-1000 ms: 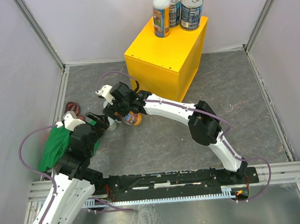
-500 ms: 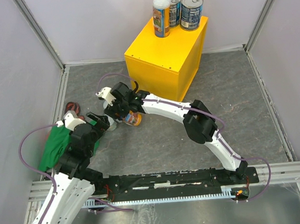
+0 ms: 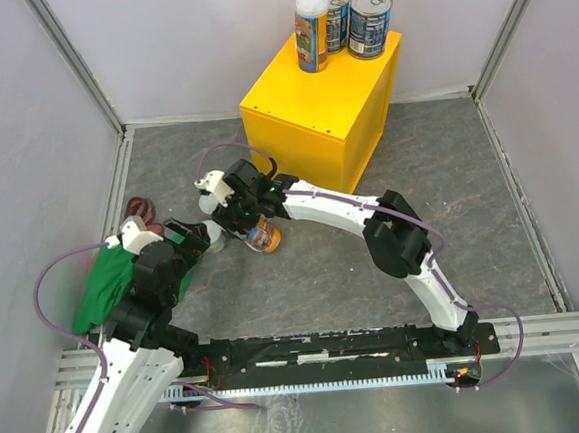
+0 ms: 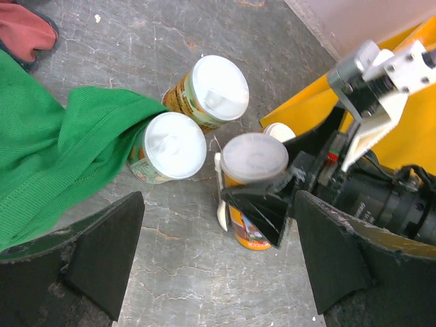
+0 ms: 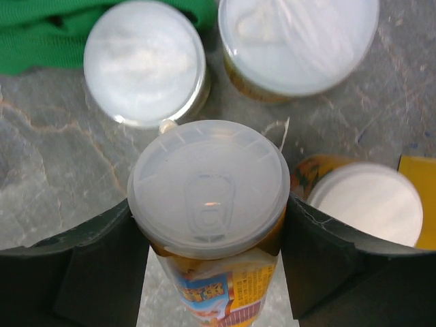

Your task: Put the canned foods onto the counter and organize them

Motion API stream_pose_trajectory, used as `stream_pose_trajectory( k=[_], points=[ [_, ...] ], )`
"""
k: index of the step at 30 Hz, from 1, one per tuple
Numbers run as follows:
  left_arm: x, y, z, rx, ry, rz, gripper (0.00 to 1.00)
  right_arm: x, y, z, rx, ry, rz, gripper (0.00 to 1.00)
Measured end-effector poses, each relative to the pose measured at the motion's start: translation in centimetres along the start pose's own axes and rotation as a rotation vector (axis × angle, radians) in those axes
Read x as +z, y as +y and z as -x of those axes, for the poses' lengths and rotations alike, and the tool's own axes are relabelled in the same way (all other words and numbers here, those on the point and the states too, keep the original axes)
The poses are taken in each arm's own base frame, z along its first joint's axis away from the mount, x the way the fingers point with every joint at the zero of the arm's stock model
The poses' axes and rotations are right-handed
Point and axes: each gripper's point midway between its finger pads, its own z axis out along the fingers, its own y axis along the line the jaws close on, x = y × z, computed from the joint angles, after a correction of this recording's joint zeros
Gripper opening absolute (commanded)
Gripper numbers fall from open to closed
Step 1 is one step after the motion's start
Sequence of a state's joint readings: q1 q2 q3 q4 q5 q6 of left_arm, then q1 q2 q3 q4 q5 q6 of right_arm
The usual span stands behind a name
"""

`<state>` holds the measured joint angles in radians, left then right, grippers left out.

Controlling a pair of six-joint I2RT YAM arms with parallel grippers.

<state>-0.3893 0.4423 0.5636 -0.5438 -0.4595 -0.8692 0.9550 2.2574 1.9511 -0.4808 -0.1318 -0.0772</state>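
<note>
My right gripper [image 5: 210, 231] is shut on a tall slim orange can [image 5: 208, 187] with a clear pale lid, one finger on each side just under the lid. From above, this can [image 3: 263, 237] sits low over the grey floor, left of the counter [image 3: 311, 104]. On that yellow box stand a tall slim can [image 3: 311, 32] and two blue-labelled cans [image 3: 333, 17] [image 3: 370, 25]. Three short pale-lidded cans [image 5: 144, 63] [image 5: 298, 41] [image 5: 368, 203] stand close around the gripped one. My left gripper [image 4: 218, 259] is open, with nothing between its fingers, just short of the group.
A green cloth [image 4: 54, 150] lies against one short can [image 4: 168, 146], and a red item [image 4: 24, 30] lies beyond it. The counter's front corner is close behind my right wrist. Grey walls and metal rails [image 3: 117, 190] bound the floor.
My right gripper's fingers have come together onto the tall orange can and shifted slightly right with it. The left arm has barely moved.
</note>
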Motion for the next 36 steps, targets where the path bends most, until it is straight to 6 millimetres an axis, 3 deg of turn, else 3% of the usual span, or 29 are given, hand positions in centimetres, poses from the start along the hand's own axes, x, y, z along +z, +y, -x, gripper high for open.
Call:
stream_pose_trajectory(
  k=[6, 17, 27, 36],
  points=[
    [0.1, -0.3, 0.2, -0.016, -0.012, -0.014, 0.96, -3.6, 0.6, -0.9, 0.019, 0.018, -0.002, 0.01],
    [0.9, -1.1, -0.4, -0.047, 0.001, -0.037, 0.96, -10.9, 1.3, 3.7, 0.032, -0.132, -0.021, 0.01],
    [1.0, -1.5, -0.2, -0.069, -0.008, -0.049, 0.96, -14.7, 1.1, 6.3, 0.028, -0.213, -0.05, 0.01],
    [0.9, -1.3, 0.0, -0.073, -0.021, -0.051, 0.96, -20.3, 0.3, 12.7, 0.007, -0.365, -0.108, 0.01]
  ],
)
